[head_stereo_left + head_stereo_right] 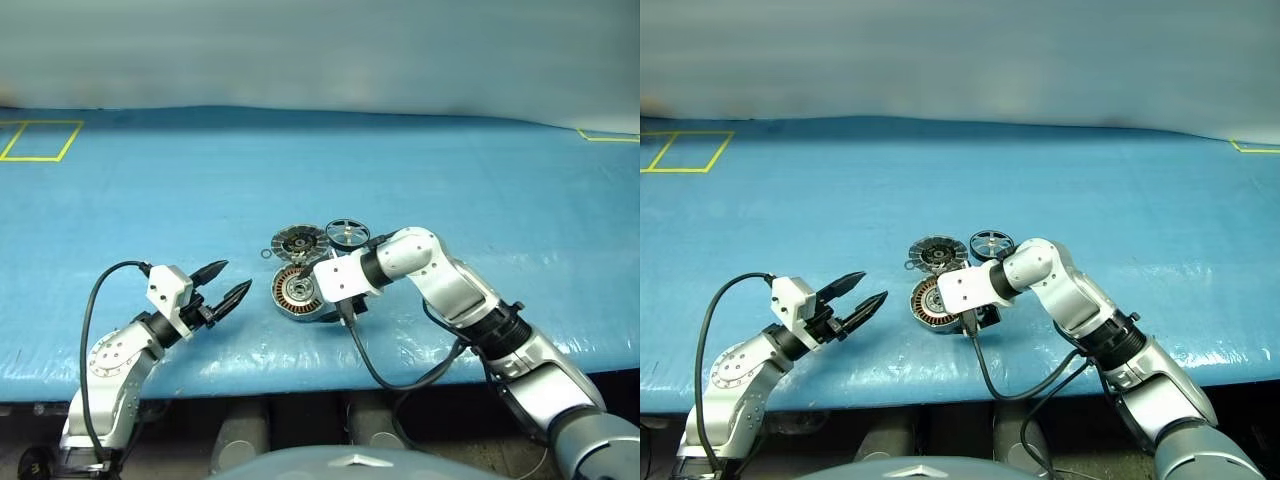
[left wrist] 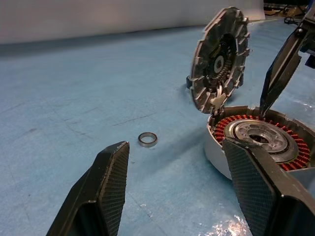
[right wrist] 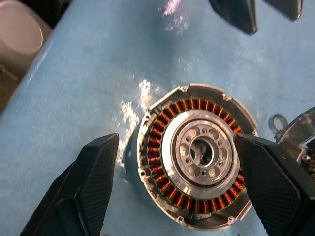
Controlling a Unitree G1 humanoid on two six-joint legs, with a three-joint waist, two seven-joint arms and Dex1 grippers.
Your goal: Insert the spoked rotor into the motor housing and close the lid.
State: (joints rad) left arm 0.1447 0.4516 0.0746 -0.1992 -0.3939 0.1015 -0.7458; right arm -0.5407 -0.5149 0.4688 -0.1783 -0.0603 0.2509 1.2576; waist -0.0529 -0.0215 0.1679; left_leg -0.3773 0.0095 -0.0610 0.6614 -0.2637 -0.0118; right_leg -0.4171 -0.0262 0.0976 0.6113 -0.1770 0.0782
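The motor housing, with copper windings around a silver hub, lies flat on the blue table near its front edge. The lid stands tilted just behind the housing, its ribbed face visible and its lower edge at the housing's rim. To the right of the lid lies the spoked rotor, a small black ring. My right gripper hangs open over the housing, one finger on each side. My left gripper is open and holds nothing, a little to the left of the housing and pointing at it.
A small loose metal ring lies on the blue cover left of the lid. The front edge of the table runs close below the housing. Yellow tape marks sit at the far left and far right.
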